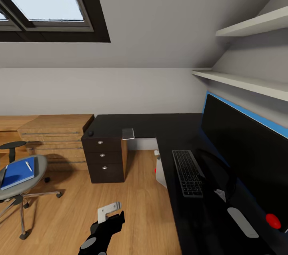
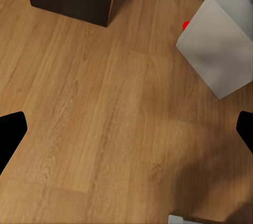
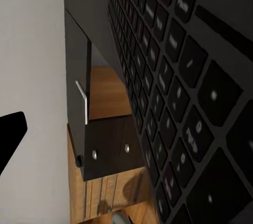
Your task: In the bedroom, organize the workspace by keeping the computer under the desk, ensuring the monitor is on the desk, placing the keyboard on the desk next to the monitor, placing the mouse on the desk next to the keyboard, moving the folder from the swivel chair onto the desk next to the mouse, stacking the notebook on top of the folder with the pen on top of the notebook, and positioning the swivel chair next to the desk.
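Note:
The black desk (image 1: 140, 125) carries the wide monitor (image 1: 244, 147) and, in front of it, the keyboard (image 1: 187, 172). A small black mouse (image 1: 91, 133) lies on the far corner above the drawer unit (image 1: 105, 161). Under the desk stands the grey computer (image 1: 161, 175), also seen from my left wrist (image 2: 216, 50). The blue folder (image 1: 18, 172) lies on the swivel chair (image 1: 24, 191) with the whitish pen (image 1: 29, 166) on it. My left gripper (image 1: 111, 214) hangs open over the floor (image 2: 126, 134). My right gripper (image 1: 216, 192) is open, close above the keyboard (image 3: 174, 108).
A thin grey flat thing (image 1: 128, 133) overhangs the desk's inner edge. A light wooden bench (image 1: 52, 135) runs along the back wall behind the chair. Two white shelves (image 1: 248, 83) hang above the monitor. Wooden floor (image 1: 132, 207) lies open between chair and desk.

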Robot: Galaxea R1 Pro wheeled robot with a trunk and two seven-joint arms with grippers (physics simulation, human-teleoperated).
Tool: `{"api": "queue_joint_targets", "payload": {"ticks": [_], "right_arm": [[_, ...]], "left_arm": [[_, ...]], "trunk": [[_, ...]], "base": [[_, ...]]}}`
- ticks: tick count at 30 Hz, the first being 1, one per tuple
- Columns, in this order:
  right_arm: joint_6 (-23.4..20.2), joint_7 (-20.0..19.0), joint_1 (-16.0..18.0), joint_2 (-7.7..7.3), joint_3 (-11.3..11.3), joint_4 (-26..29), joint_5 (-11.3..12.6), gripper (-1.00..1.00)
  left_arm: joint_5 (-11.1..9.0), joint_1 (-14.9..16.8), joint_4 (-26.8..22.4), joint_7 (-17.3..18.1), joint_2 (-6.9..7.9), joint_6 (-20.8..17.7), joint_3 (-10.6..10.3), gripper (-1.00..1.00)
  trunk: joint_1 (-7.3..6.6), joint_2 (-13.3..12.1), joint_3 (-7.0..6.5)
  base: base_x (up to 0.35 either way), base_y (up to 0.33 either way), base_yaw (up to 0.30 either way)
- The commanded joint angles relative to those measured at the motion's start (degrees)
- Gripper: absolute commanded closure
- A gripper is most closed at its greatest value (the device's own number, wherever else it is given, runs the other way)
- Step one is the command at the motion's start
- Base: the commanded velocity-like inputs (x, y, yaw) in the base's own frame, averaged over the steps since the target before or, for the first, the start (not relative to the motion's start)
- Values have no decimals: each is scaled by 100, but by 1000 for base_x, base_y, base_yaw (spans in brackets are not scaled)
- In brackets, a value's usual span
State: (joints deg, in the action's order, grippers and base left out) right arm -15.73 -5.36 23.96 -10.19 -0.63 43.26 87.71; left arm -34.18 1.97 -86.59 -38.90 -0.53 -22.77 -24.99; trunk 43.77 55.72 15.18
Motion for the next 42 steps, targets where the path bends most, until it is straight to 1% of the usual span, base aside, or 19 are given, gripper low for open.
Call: {"api": "queue_joint_targets", "payload": {"ticks": [1, 19, 28, 30, 35, 38, 40, 42], "right_arm": [[-26, -9, 4, -1, -7, -2, 38, -100], [-27, 3, 4, -15, -13, -5, 36, -100], [-34, 24, 4, -31, -20, -18, 52, -100], [-35, 25, 4, -30, -42, -18, 53, -100], [-35, 63, 4, -27, -219, -26, 60, -100], [-35, 276, 4, -27, -254, -27, 82, -100], [-30, 525, 4, -27, -273, -24, 164, -100], [-28, 696, 4, -27, -282, -21, 257, -100]], "left_arm": [[-36, 5, -7, -42, 1, -14, -6, -100], [-35, 5, -7, -39, 1, -2, -3, -100], [-20, 5, -7, -36, 9, -4, 2, -100], [-19, 5, -7, -33, 9, -5, 2, -100], [-19, 5, -7, -30, 15, -6, 2, -100], [-19, 5, -7, -36, 17, -4, 2, -100], [-19, 5, -7, -37, 18, -3, 2, -100], [-19, 5, -7, -38, 18, -1, 2, -100]], "trunk": [[1, 5, 8], [1, 5, 8], [1, 5, 8], [1, 5, 8], [1, 5, 8], [1, 5, 8], [1, 5, 8], [1, 5, 8]], "base": [[4, -3, 0], [-1, 0, 0], [-89, 0, 0], [-17, 0, 0], [-5, 0, 0], [0, 0, 0], [0, 0, 0], [0, 0, 0]]}}
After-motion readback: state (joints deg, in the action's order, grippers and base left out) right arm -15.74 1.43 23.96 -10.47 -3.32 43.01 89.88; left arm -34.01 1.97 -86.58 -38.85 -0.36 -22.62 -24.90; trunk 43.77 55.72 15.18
